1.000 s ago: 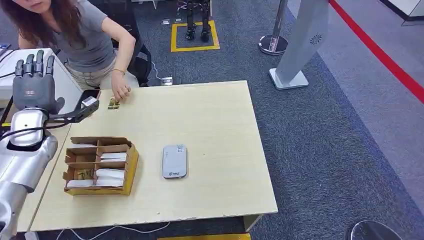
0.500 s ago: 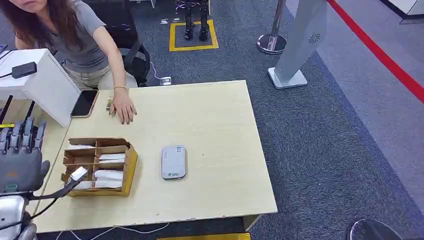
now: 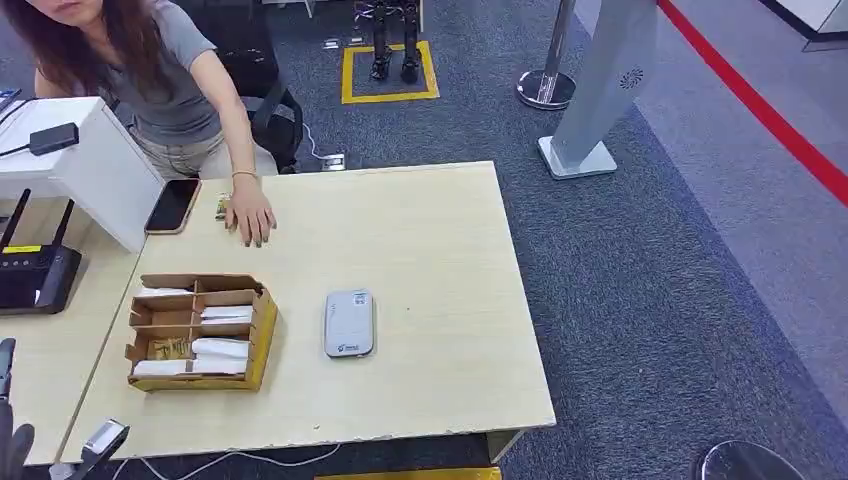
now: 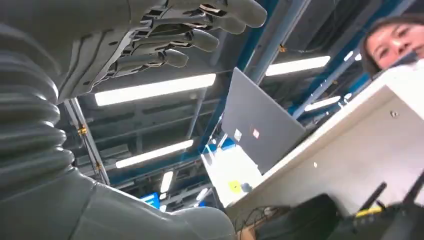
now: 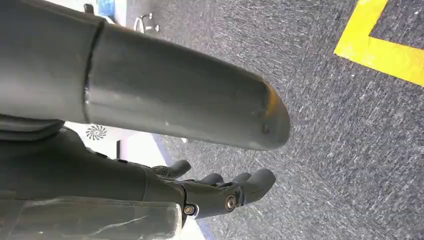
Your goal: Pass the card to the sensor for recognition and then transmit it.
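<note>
The grey card sensor lies flat near the middle of the wooden table. Left of it stands a cardboard divider box with white cards in its compartments. A small greenish card lies at the table's far left, beside a person's hand resting flat. My left hand is low at the table's near left corner; in the left wrist view my left hand has its fingers spread and holds nothing. My right hand hangs over the carpet with nothing in it.
A person sits behind the far left corner. A phone lies beside a white box. A black router stands on the side table at left. A white pillar and a stanchion base stand on the carpet beyond.
My left arm has dropped from raised at the far left to the near left corner. The person's hand has set down on the table by the small card.
</note>
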You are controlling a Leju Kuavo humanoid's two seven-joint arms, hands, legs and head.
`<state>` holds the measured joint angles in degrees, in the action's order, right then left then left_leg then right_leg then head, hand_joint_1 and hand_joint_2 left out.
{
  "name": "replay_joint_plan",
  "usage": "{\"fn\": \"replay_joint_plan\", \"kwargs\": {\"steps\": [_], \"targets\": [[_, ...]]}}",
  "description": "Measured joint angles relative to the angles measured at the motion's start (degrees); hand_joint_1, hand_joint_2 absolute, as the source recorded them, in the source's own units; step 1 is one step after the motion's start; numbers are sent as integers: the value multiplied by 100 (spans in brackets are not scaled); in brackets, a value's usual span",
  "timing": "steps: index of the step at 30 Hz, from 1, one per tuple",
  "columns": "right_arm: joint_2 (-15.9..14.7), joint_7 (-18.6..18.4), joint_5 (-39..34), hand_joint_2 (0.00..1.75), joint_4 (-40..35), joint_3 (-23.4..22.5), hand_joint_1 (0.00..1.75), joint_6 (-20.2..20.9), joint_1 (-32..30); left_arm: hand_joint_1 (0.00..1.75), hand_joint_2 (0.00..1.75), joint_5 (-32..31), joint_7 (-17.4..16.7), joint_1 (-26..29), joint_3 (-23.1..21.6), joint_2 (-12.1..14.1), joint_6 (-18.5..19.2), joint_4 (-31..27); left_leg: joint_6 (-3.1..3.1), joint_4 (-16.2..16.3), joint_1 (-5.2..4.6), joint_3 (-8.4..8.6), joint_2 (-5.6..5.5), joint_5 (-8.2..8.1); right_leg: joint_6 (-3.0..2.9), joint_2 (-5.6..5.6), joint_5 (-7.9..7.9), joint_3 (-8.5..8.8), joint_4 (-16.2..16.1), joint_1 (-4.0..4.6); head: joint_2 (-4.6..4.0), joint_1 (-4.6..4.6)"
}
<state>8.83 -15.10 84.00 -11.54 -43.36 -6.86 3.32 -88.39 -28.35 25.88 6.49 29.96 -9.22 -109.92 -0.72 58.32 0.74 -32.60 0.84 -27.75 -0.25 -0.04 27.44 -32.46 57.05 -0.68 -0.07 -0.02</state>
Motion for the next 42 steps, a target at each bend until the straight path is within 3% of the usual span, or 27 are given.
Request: {"fn": "replay_joint_plan", "kwargs": {"steps": [11, 25, 42], "targets": [[4, -4, 79, 0, 0, 9, 0, 20, 12, 0, 175, 0, 429, -197, -167, -205, -48, 87, 2, 0, -1, 4, -12, 2, 0, -9, -1, 4, -1, -1, 0, -2], [4, 57, 105, 0, 0, 35, 0, 0, 41, 0, 175, 0, 699, -1294, -1301, -553, -216, 984, 3, 1, -2, 4, -39, 11, 0, -34, -2, 11, -2, -1, -2, -4], [-9, 90, 190, 0, -2, 37, 0, -31, 40, 0, 175, 0, 793, -1524, -1504, -754, -269, 1213, 3, 1, -2, 4, -39, 11, 0, -33, -2, 9, -2, -1, 0, -4]]}}
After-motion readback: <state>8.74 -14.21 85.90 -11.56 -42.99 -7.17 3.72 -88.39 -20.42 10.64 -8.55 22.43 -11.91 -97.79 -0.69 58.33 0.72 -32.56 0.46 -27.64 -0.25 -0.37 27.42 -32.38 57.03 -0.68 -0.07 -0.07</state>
